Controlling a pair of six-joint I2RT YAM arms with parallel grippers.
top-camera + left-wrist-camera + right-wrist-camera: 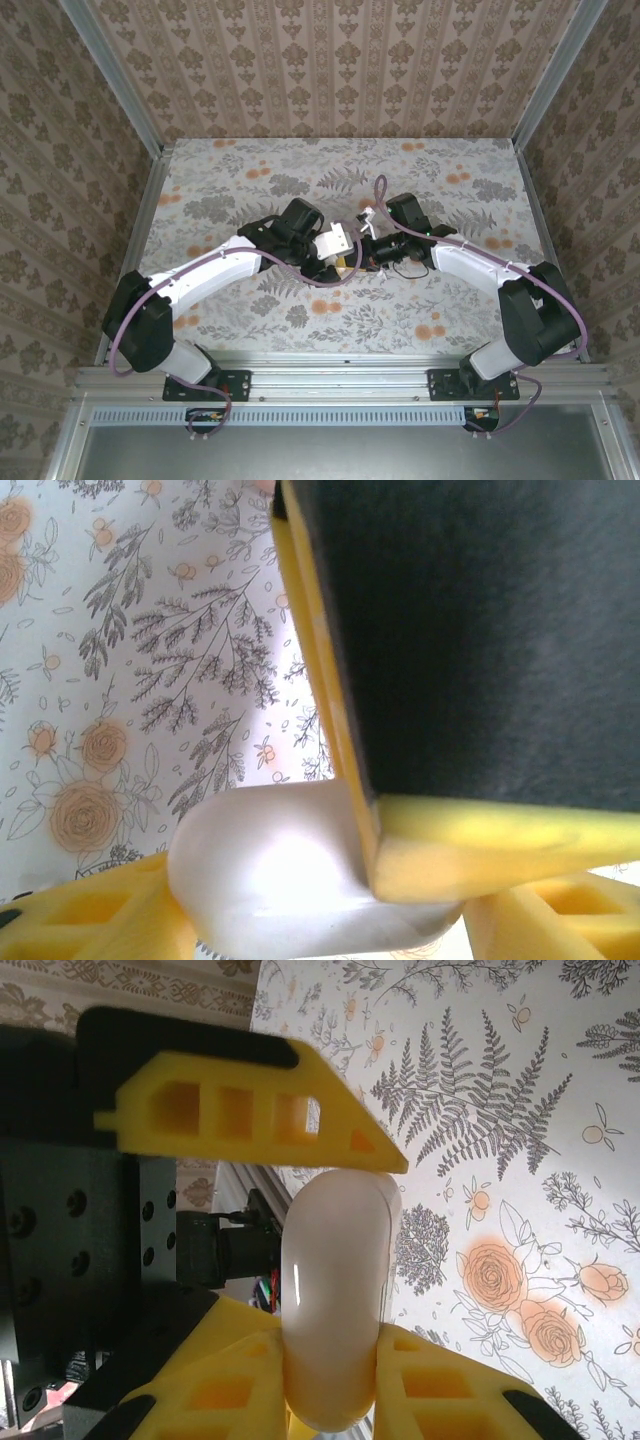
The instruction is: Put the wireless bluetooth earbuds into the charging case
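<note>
My right fingers (250, 1110) are clenched on the charging case (335, 1300), one on each long side, so it stands pinned side to side between them. I judge this hold is meant to keep the case steady and leave its ends free for the other arm to work on the lid.

At the far end of the case, one dark-padded left finger (480, 630) lies across it with its yellow edge touching the rounded end. From that alone I cannot tell whether my left fingers are gripping the case or have let go of it.

The case sits between my two sets of fingers. As far as I can judge, it is held up off the flowered surface (520, 1110) rather than resting on it.

It is a small, glossy white box with fully rounded ends, and a bright streak of light runs down its side. I cannot make out a seam or hinge. A shell this smooth will probably slip if my squeeze is off-centre.
</note>
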